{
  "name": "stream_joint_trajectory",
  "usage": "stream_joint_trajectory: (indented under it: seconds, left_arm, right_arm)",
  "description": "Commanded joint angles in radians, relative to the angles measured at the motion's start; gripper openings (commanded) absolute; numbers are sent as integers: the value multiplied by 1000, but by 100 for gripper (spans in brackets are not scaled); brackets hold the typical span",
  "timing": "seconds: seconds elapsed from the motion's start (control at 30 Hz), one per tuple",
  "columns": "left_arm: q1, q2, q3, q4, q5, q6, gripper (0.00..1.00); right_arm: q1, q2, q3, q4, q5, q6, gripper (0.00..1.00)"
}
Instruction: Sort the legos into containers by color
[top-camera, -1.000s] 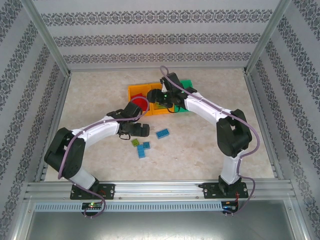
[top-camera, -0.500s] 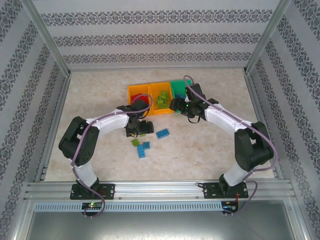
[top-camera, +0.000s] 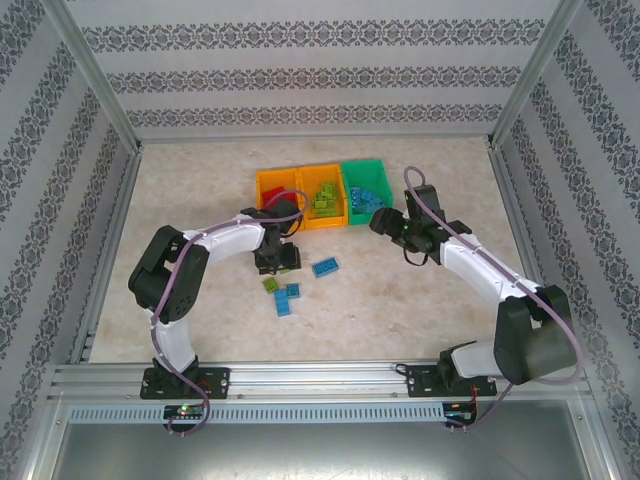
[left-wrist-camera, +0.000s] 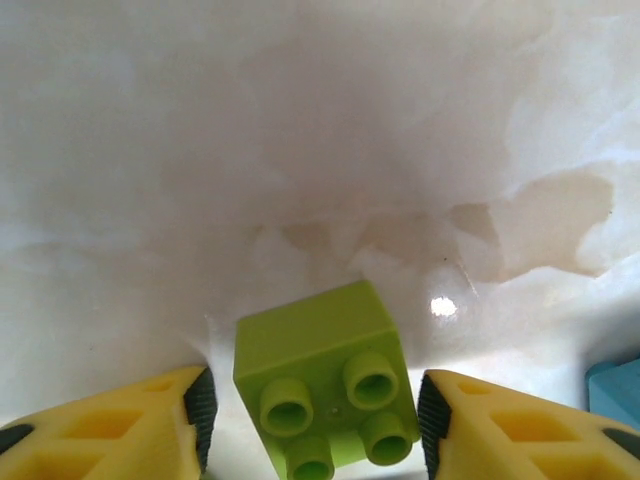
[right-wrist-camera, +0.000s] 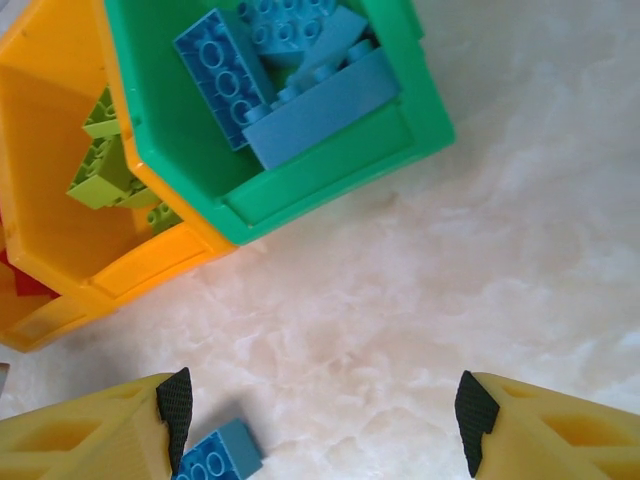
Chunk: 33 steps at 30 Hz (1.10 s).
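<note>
The left pincer (left-wrist-camera: 315, 412), released, is straddling the skewed lime brick (left-wrist-camera: 312, 345); the fingers are still closing on it.

Green bin: the green plastic bin (right-wrist-camera: 330, 170) held blue studded bricks (right-wrist-camera: 290, 70).
Yellow bin: the orange-yellow plastic bin (right-wrist-camera: 60, 200), touching it, held lime green studded bricks (right-wrist-camera: 105, 165).
Loose brick: a small blue studded brick (right-wrist-camera: 220, 458) lay on the pale marbled tabletop (right-wrist-camera: 450, 250).
Right gripper (right-wrist-camera: 326, 418): its jaws stood wide apart.

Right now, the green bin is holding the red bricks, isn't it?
Not quite. The green bin is holding blue bricks, not red ones. The right wrist view looks straight into it and shows this.
</note>
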Motion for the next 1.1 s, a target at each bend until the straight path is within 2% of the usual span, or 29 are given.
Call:
stream_joint_trajectory:
  seconds: [0.0, 0.27, 0.37, 0.53, 0.7, 0.9, 1.07]
  left_arm:
    - [-11, 26, 30, -13, -8, 30, 52]
    - [-12, 41, 42, -9, -13, 50, 29]
    - [-12, 28, 45, -6, -16, 65, 25]
    - [-13, -7, 108, -23, -27, 109, 24]
    - [-13, -9, 299, -78, -79, 196, 26]
    - [-1, 151, 615, -156, -98, 306, 29]
    - [31, 305, 830, -180, -79, 332, 28]
  right_arm:
    - [-4, -36, -24, -24, 33, -14, 73]
    - [-4, -72, -74, -37, 58, -15, 73]
    - [-4, -81, -86, -37, 62, -14, 73]
    - [-3, -81, -97, -33, 64, -9, 73]
    - [25, -74, -114, -21, 71, -4, 73]
    - [122, -42, -113, -15, 107, -4, 73]
    - [220, -7, -109, 6, 145, -27, 73]
